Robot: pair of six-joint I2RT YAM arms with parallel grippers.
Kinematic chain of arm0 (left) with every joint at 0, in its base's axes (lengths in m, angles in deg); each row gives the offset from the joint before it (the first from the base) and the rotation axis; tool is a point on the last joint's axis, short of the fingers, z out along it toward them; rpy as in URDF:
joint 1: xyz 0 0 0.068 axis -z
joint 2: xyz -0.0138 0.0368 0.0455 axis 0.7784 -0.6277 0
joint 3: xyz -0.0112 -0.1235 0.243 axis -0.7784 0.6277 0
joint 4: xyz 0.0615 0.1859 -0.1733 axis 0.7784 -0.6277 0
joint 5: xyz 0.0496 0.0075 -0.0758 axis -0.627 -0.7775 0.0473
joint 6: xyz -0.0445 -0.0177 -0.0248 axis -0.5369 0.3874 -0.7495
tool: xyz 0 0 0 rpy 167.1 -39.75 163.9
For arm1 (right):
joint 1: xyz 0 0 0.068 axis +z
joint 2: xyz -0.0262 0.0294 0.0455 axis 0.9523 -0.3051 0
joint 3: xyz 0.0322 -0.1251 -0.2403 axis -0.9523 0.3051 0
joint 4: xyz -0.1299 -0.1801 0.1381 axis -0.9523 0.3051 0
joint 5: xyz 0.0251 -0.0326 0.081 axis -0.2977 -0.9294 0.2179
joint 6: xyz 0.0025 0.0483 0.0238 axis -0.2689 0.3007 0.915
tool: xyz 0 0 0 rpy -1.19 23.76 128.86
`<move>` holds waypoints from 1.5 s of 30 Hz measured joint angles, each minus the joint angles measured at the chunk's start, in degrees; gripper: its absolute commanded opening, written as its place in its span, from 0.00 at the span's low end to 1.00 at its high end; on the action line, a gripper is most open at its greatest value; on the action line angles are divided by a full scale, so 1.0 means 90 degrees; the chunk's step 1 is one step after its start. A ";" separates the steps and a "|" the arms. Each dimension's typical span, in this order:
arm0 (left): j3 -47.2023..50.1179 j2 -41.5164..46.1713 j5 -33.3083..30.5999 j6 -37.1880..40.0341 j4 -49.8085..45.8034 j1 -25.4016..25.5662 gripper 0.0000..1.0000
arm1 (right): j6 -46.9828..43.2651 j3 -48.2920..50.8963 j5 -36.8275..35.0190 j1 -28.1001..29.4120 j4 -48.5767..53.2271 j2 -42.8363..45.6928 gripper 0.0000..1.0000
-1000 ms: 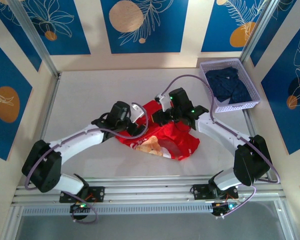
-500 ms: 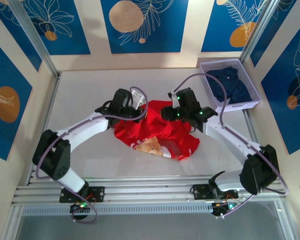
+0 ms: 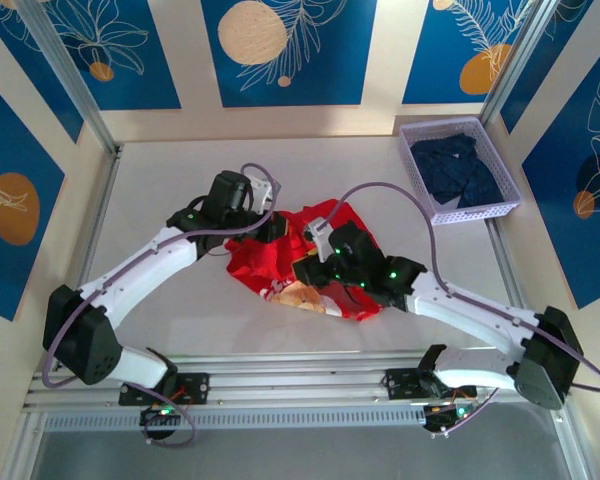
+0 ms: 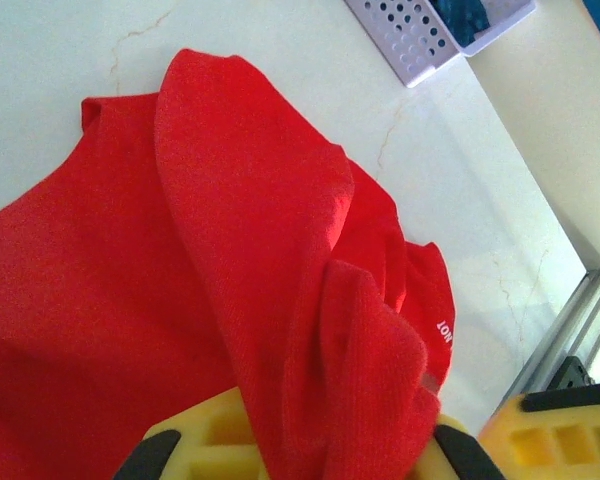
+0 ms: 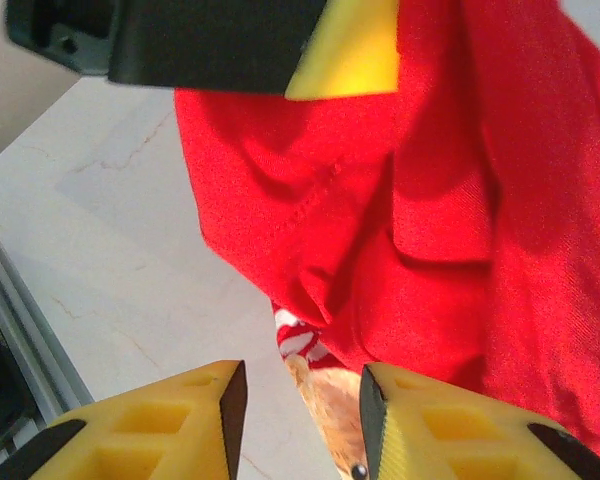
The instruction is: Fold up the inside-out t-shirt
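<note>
Over the last second the right gripper [image 5: 302, 410] has swung from the 12 o'clock edge of the shirt [image 3: 252, 262] to a spot over its middle, and its jaws now stand part-way apart; the left gripper [image 4: 310, 445] has clamped down where it earlier gaped. The left jaws are pinched tight on a raised ridge of red cloth that runs up between the yellow fingers [image 4: 195, 440] and drapes over them in the left wrist view. From that pinch the fabric fans away toward 11 o'clock as a smooth plain sheet, and a hemmed edge bearing white lettering [image 4: 445, 328] lies at 3 o'clock. The right jaws hold nothing: through the narrow gap between their yellow fingers show bare table and a scrap of the tan-and-white print [image 5: 320, 395], with red cloth lying beneath and beyond them toward 1 o'clock. The left gripper's black-and-yellow finger sits at 11 o'clock in the right wrist view, close above the same folds. From above, the shirt is a crumpled heap at the middle of the table [image 3: 150, 180], its print facing up on the 6 o'clock side. The left gripper bites its 10 o'clock edge; the right one hovers over the centre, its arm reaching in from 4 o'clock. A lilac basket [image 3: 472, 213] of navy clothes [image 3: 460, 170] stands well apart at the shirt's 2 o'clock, in the table's far right corner
</note>
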 measured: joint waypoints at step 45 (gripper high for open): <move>0.1212 0.1542 -0.1552 0.0624 0.0124 -0.0325 0.58 | 0.1549 -0.1273 0.3551 -0.2006 -0.0777 -0.1052 0.00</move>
